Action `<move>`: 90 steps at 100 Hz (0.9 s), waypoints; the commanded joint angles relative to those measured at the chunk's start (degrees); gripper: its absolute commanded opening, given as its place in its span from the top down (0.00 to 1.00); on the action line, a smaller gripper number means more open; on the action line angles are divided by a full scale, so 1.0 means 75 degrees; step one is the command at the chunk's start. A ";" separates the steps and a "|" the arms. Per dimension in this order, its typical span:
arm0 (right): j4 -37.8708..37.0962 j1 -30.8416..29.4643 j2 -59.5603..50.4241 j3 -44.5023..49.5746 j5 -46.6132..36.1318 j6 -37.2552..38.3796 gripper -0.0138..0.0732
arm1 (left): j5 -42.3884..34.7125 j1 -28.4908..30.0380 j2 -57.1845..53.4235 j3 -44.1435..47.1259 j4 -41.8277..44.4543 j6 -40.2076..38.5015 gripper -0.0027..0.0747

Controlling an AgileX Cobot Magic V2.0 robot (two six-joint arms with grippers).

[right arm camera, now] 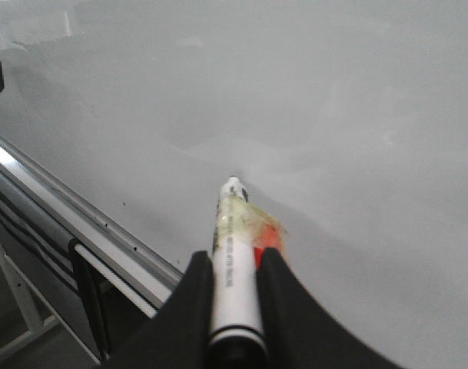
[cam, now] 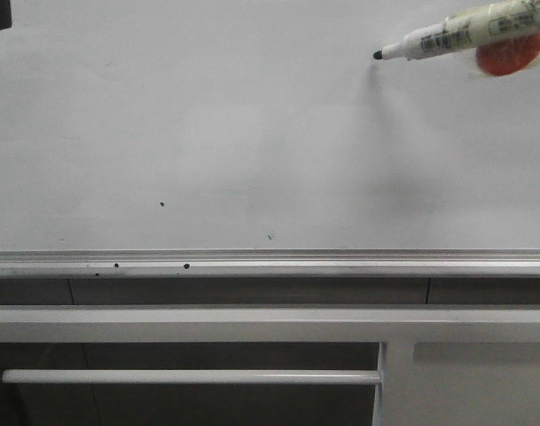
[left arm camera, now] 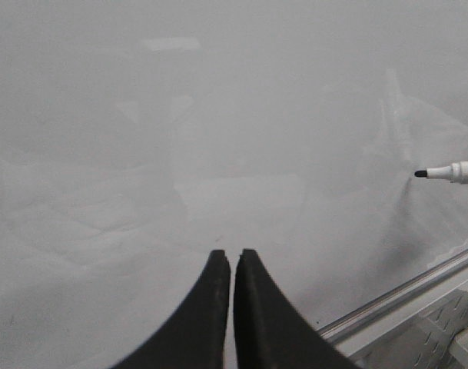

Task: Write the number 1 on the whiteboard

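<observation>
We've got the marker (right arm camera: 235,269) clamped in the right gripper (right arm camera: 234,288), long axis pointing left w/ tip (cam: 378,55) at the whiteboard (cam: 252,133) upper right; contact can't be told. No number 1 visible yet. Left gripper (left arm camera: 232,269) is pressed closed on nothing, farther left, so the stroke falls to the right arm.

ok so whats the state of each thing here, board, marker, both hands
whiteboard: no stroke on it, only a few black specks
marker: uncapped, held in the right hand, tip pointed at the board; contact cannot be told
right hand: shut on the marker
left hand: shut, holding nothing, near the board
rail: along the board's lower edge, dotted with black specks
</observation>
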 commanded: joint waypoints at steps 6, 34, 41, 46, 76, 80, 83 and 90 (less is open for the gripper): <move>-0.0214 -0.0063 0.0288 -0.0224 -0.0619 -0.0005 0.89 | -0.0300 -0.0041 -0.0020 -0.0199 0.0232 -0.0053 0.99; -0.0228 -0.0303 0.0801 -0.0224 -0.0483 -0.0005 0.89 | -0.0300 -0.0041 -0.0020 -0.0199 0.0232 -0.0053 0.99; -0.0163 -0.0303 0.0959 -0.0224 -0.0394 -0.0005 0.89 | -0.0300 -0.0041 -0.0020 -0.0199 0.0232 -0.0053 0.99; -0.0132 -0.0303 0.1053 -0.0224 -0.0394 -0.0005 0.89 | -0.0300 -0.0041 -0.0020 -0.0199 0.0232 -0.0053 0.99; 0.0060 -0.0303 0.1861 -0.0224 -0.0559 -0.0005 0.89 | -0.0300 -0.0041 -0.0020 -0.0199 0.0245 -0.0053 0.99; 0.0096 -0.0303 0.1951 -0.0224 -0.0619 -0.0005 0.89 | -0.0300 -0.0041 -0.0020 -0.0199 0.0245 -0.0053 0.99; 0.0118 -0.0303 0.2023 -0.0224 -0.0669 -0.0005 0.89 | -0.0300 -0.0041 -0.0020 -0.0199 0.0245 -0.0053 0.99; 0.0156 -0.0288 0.2103 -0.0224 -0.0799 -0.0005 0.89 | -0.0300 -0.0041 -0.0020 -0.0199 0.0245 -0.0053 0.99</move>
